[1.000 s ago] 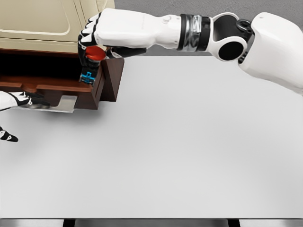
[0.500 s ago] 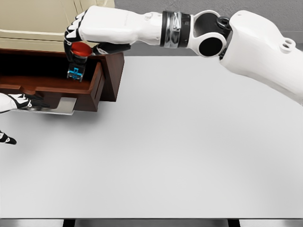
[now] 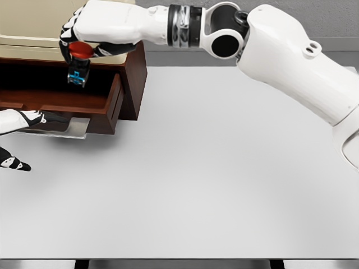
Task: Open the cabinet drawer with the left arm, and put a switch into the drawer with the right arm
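Note:
A dark wooden drawer [image 3: 104, 109] stands pulled out of the beige cabinet [image 3: 33, 28] at the upper left. Above its open interior, my right hand [image 3: 84, 39] is shut on the switch [image 3: 78, 61], a red button with a black and blue body hanging below the fingers. My left hand [image 3: 33, 119] sits at the drawer's silver handle [image 3: 76, 128] at the left edge; one black-tipped finger [image 3: 12, 163] points out lower down. Whether the left hand still grips the handle is unclear.
The white table [image 3: 213, 179] stretches from the cabinet to the front edge and to the right. My right arm [image 3: 280, 56] crosses the top of the view from the right.
My right hand has carried the switch to the left, from over the drawer's right front corner to over its inside. The left hand stays at the handle.

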You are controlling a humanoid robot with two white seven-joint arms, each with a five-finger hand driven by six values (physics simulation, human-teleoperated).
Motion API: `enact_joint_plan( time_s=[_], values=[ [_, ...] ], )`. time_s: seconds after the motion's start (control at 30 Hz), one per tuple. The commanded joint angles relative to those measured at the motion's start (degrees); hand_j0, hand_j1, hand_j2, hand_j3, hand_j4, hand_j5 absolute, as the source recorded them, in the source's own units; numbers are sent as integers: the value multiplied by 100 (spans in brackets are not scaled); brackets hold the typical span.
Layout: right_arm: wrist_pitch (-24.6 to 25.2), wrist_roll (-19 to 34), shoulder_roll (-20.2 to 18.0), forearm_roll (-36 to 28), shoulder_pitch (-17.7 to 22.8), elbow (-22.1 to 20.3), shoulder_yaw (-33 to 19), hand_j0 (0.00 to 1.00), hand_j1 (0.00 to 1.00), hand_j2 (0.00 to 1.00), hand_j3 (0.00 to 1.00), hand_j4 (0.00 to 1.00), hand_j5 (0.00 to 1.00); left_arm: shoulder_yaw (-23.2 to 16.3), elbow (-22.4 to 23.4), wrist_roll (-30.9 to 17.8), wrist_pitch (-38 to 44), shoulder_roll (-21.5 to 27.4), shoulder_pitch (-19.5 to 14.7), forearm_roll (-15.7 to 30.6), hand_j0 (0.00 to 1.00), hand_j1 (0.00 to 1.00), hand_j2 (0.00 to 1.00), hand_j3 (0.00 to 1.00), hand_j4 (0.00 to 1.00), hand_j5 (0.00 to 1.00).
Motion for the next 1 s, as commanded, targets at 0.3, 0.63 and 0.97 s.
enact_joint_plan(
  time_s=[0.3, 0.63, 0.97],
  values=[
    [5, 111, 199, 69, 62, 179, -204, 49, 49, 49, 49, 49, 49, 47, 18, 5, 8, 411, 1, 246, 100, 100, 100, 100, 100, 100],
    [5, 190, 621, 491, 325, 671, -732, 49, 49, 49, 49, 49, 49, 29, 0, -12, 8, 701, 10, 308, 100, 100, 100, 100, 100, 100],
    [5, 269, 859, 842, 378, 996, -1013, 49, 49, 49, 49, 49, 49, 20, -17, -12, 8, 701, 45, 299, 100, 100, 100, 100, 100, 100]
  ],
)
